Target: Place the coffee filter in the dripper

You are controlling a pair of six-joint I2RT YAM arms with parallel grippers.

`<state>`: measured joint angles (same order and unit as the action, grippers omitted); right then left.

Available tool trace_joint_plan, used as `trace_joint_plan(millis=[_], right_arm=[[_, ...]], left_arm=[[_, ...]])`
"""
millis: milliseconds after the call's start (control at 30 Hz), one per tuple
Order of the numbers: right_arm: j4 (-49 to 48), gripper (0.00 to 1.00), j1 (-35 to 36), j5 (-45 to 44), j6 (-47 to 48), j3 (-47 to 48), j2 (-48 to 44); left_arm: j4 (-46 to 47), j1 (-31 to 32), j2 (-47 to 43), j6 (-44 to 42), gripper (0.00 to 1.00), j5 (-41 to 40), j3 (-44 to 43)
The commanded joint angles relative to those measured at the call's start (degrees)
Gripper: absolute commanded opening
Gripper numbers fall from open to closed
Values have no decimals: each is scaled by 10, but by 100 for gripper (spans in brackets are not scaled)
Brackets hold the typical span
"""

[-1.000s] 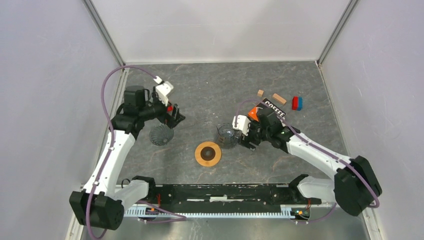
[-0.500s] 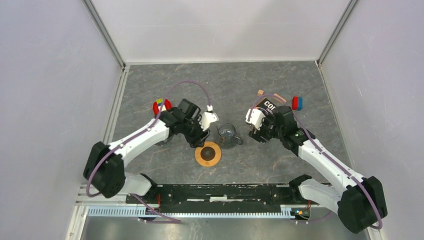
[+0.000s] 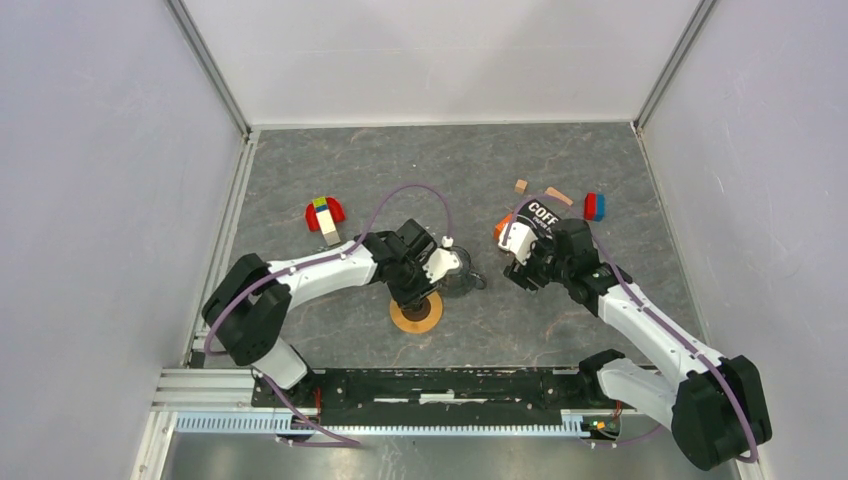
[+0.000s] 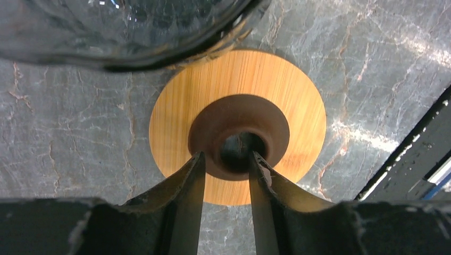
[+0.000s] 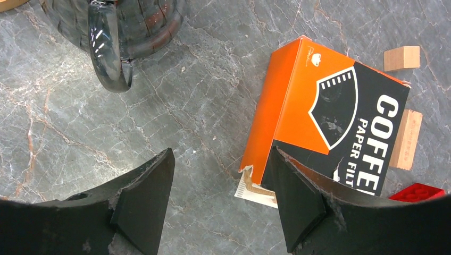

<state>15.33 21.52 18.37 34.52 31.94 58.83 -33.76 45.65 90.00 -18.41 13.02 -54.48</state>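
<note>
The dripper is hidden in every view. A white paper edge with a tan crimped strip, the coffee filter [image 5: 254, 190], pokes out of the torn corner of the orange "COFFEE" box [image 5: 298, 101] [image 3: 540, 215]. My right gripper [image 5: 220, 159] [image 3: 522, 262] hovers open over it. Its right finger covers the box's corner, and bare table lies between the fingers. My left gripper [image 4: 227, 156] [image 3: 425, 285] hangs over the dark centre of the tan disc [image 4: 175, 106] [image 3: 415, 312]. The left jaws stand a narrow gap apart with nothing between them.
A dark glass cup [image 3: 458, 268] [image 5: 133, 26] with a handle [image 5: 109, 53] stands just beyond the disc, close to my left gripper. Wooden blocks [image 3: 558, 196] and a red-and-blue block [image 3: 594, 206] lie behind the box. A red piece with a coloured block [image 3: 323, 213] sits far left.
My left arm swung down from the left to the disc at the centre, and its jaws narrowed. My right gripper drew back from the cup toward the box. The ribbed dripper no longer shows.
</note>
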Motion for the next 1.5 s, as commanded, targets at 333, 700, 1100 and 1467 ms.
trace_joint_plan(millis=[333, 700, 1100, 1467], right_arm=[[-19, 73, -9, 20, -1, 3, -5], [-19, 73, -9, 48, -1, 38, -10], [3, 74, 40, 256, 21, 188, 37], [143, 85, 194, 189, 196, 317, 52]], left_arm=[[23, 27, 20, 15, 22, -70, -17], [-16, 22, -80, -41, 2, -44, 15], [-70, -132, -186, -42, 2, 168, -35], [-65, -165, -138, 65, 2, 359, -170]])
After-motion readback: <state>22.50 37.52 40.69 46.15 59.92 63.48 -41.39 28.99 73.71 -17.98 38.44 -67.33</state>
